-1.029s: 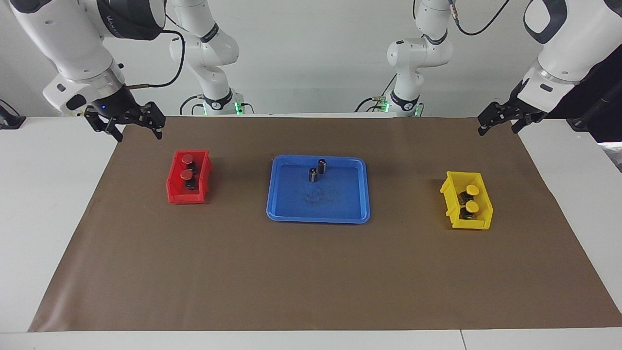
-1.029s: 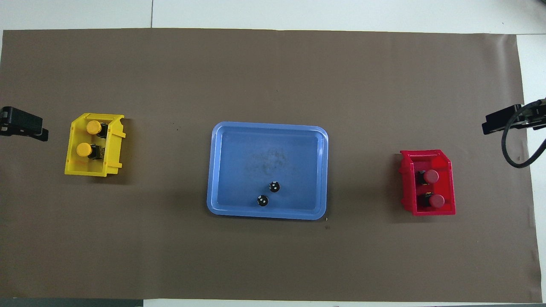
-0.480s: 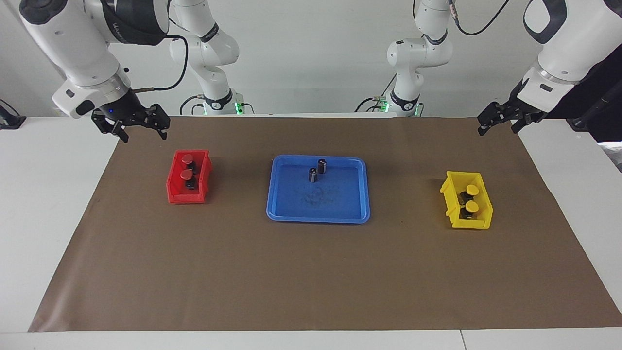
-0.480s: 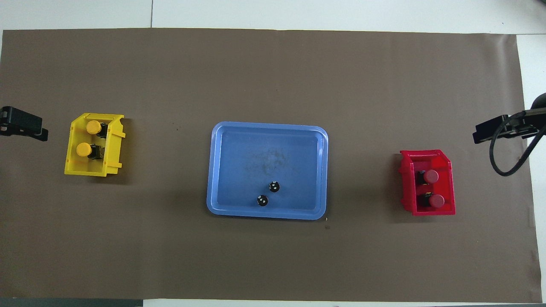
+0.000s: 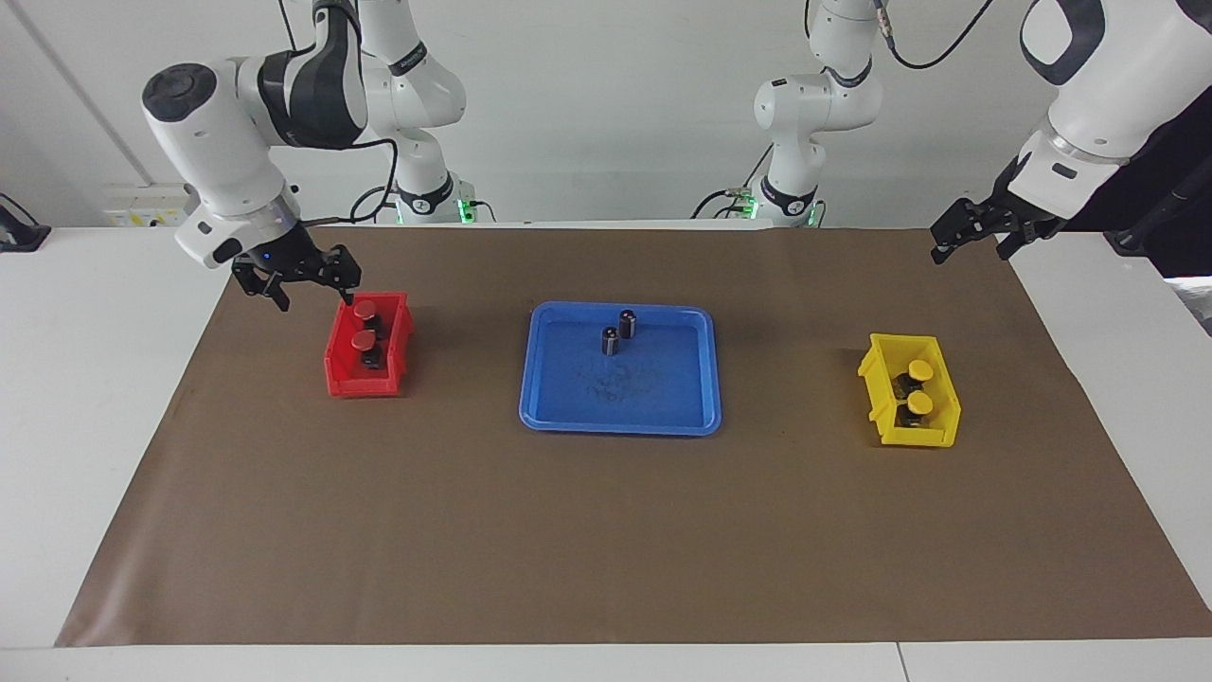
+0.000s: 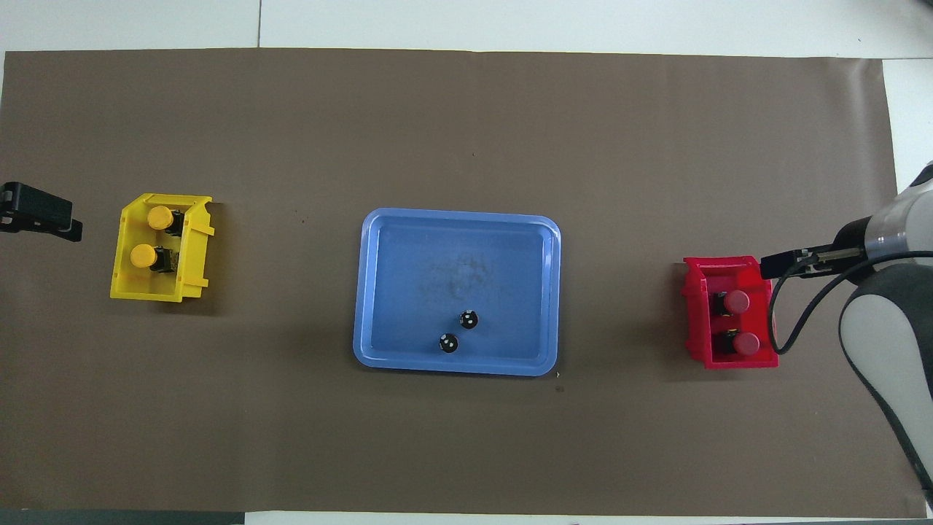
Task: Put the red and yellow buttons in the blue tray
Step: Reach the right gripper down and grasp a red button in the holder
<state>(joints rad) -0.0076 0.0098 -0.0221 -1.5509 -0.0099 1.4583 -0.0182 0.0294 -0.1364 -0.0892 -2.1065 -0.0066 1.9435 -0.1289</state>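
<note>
Brown mat on white table. Red buttons (image 5: pixel 364 324) sitting in red bin (image 5: pixel 333 365), yellow buttons (image 5: pixel 917 386) in yellow bin (image 5: pixel 885 424), blue tray (image 5: pixel 620 421) between. Right gripper (image 5: pixel 305 289) beside red bin's rim, fingers apart, holding nothing; left gripper (image 5: pixel 968 237) waiting, spread. Probably first pick: needs centring over a red cap.

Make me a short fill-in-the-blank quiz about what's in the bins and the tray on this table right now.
1. The two red buttons sit in the ____ bin.
2. The two yellow buttons sit in the ____ bin.
3. The blue tray holds ____ dark cylinders and no buttons.
4. The ____ gripper hangs by the red bin, while the left gripper waits at its end of the table.

Missing words: red; yellow; two; right
</note>
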